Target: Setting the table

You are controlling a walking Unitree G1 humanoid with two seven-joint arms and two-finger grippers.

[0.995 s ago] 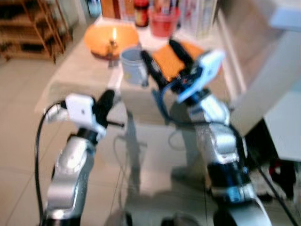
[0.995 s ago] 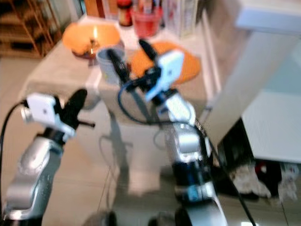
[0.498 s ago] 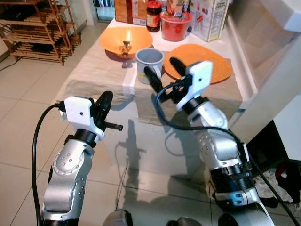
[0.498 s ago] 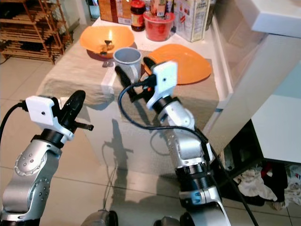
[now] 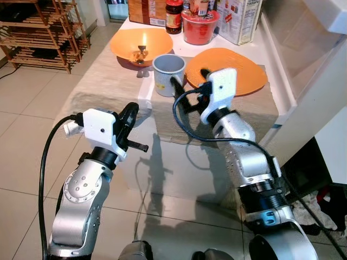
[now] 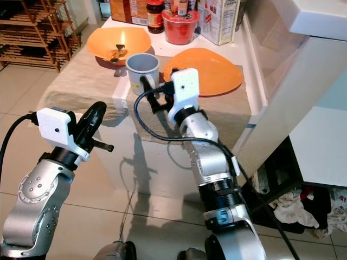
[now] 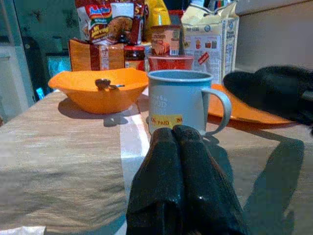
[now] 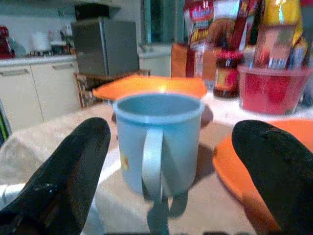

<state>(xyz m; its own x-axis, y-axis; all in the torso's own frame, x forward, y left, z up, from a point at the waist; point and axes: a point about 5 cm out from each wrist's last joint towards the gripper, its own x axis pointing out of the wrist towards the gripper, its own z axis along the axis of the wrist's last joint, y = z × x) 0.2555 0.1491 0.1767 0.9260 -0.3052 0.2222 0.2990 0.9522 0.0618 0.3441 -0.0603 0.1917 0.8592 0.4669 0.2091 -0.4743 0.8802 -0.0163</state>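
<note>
A grey-blue mug [image 5: 167,75] stands on the beige tablecloth [image 5: 108,81], its handle facing me. Beside it lie an orange plate [image 5: 238,70] and, further back, an orange bowl [image 5: 142,44] with a spoon in it. My right gripper [image 5: 190,84] is open just in front of the mug; in the right wrist view the mug [image 8: 159,142] sits between the two black fingers [image 8: 68,171], not touched. My left gripper [image 5: 130,114] is shut and holds nothing. It hovers at the table's near edge, pointing at the mug [image 7: 181,100].
At the back of the table stand a red container [image 5: 199,27], a jar [image 5: 173,10] and food boxes [image 5: 241,19]. A white counter [image 5: 320,92] closes off the right side. A wooden rack [image 5: 38,32] stands on the tiled floor to the left.
The right gripper has moved down to the mug, fingers still open. The left gripper has come up slightly toward the table edge. The earlier blur has cleared.
</note>
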